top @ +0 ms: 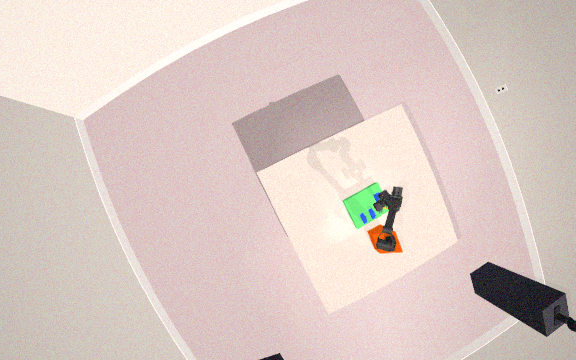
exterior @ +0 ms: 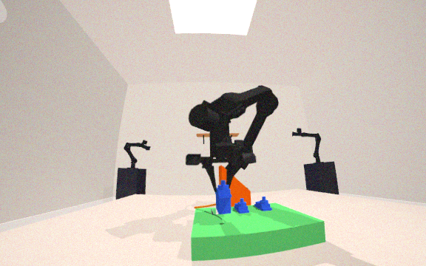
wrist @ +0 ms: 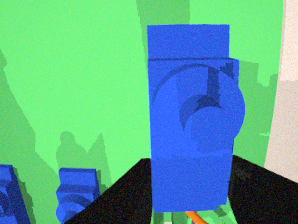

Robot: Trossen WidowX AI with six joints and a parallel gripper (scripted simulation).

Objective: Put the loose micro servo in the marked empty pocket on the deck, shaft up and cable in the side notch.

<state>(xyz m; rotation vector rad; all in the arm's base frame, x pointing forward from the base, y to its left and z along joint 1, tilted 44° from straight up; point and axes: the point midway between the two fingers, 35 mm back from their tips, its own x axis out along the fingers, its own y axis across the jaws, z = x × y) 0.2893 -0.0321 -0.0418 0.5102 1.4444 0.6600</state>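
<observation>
The loose blue micro servo (exterior: 223,201) (wrist: 190,140) is upright between the fingers of my gripper (exterior: 222,188), with its output shaft up. My gripper is shut on it. The servo appears slightly above the green deck (top: 360,202) (exterior: 257,236) (wrist: 100,65); the exact gap is hard to judge. Its orange cable (exterior: 206,206) (wrist: 196,217) extends from the fingers' side, toward the left in the exterior view. The marked pocket is not clearly visible; the servo and fingers cover part of the deck in the wrist view.
Two fitted blue servos (exterior: 241,206) (exterior: 263,204) stand in the deck beside the held one, and both show at the lower left in the wrist view (wrist: 77,197) (wrist: 7,192). An orange piece (top: 375,233) (exterior: 241,193) is at the arm's base, behind the deck in the exterior view.
</observation>
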